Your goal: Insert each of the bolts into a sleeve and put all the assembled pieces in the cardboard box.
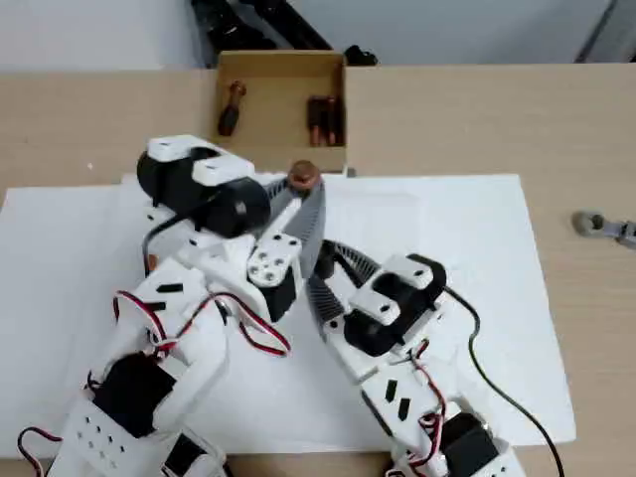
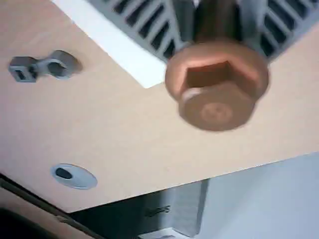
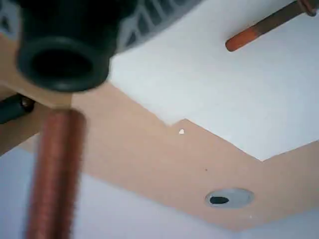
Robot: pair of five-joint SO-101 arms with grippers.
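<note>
My left gripper [image 1: 306,207] was clamped tight on a copper bolt [image 1: 303,177], and there it was, held up right at the near wall of the cardboard box [image 1: 276,124]. From the left wrist camera, the bolt's hex head [image 2: 217,84] faced the lens, with my ribbed grey fingers [image 2: 142,20] pressed on either side of the shaft behind it.

Over on the other side, my right gripper [image 1: 323,266] sat just below the left one, above the white sheet [image 1: 477,298]. It had a black sleeve [image 3: 62,62] gripped, open mouth toward the camera. A copper threaded shank [image 3: 55,174] ran close beside that mouth, too blurred for me to say whether it touched.

Inside the box, one assembled piece [image 1: 232,107] lay at the left and two more [image 1: 324,119] against the right wall. Another bolt [image 3: 264,25], orange at one end, lay loose on the sheet. A small grey fitting [image 1: 601,226] rested on the bare table [image 1: 576,129], well off to the right.
</note>
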